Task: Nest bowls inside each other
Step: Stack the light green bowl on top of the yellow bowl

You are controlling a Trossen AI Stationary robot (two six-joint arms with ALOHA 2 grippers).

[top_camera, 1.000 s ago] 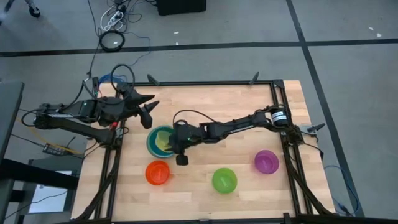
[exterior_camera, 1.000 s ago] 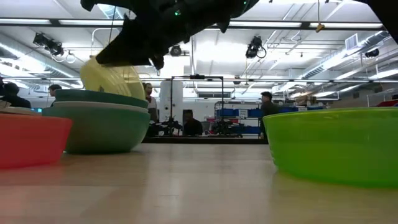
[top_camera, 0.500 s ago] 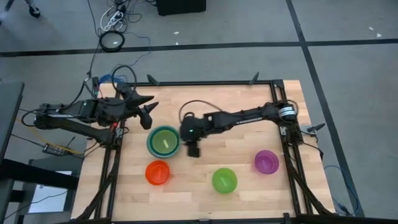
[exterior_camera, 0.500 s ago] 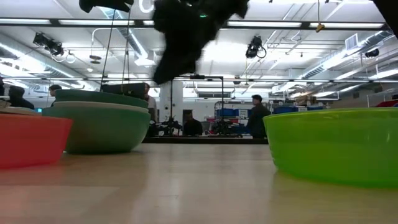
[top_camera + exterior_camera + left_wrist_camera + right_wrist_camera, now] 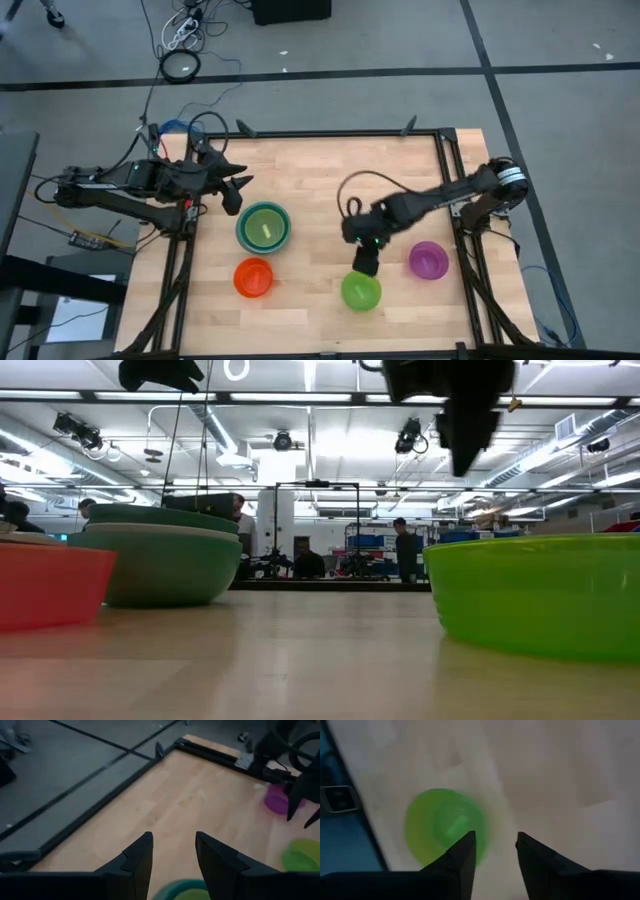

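A stack of bowls (image 5: 263,227), sage green outermost with teal and yellow inside it, rests on the wooden table left of centre. An orange bowl (image 5: 253,277), a lime green bowl (image 5: 361,290) and a purple bowl (image 5: 428,259) stand singly along the near side. My right gripper (image 5: 366,262) hangs open above the lime green bowl's (image 5: 442,827) far rim, pointing steeply down, with nothing between its fingers. My left gripper (image 5: 232,190) is open and held up just beyond the stack's far left side, also with nothing in it (image 5: 173,855).
Black frame rails (image 5: 446,180) run along the table's far, left and right edges. Bare wood (image 5: 340,165) lies across the far middle. In the low view people stand in the room (image 5: 405,550) beyond the table.
My right gripper has left the yellow bowl, which stood tilted on the stack and now lies down inside it. The gripper has then swung quickly toward the table's right and near edge, kept about the same height, tipped steeply downward and rolled, ending above the lime green bowl.
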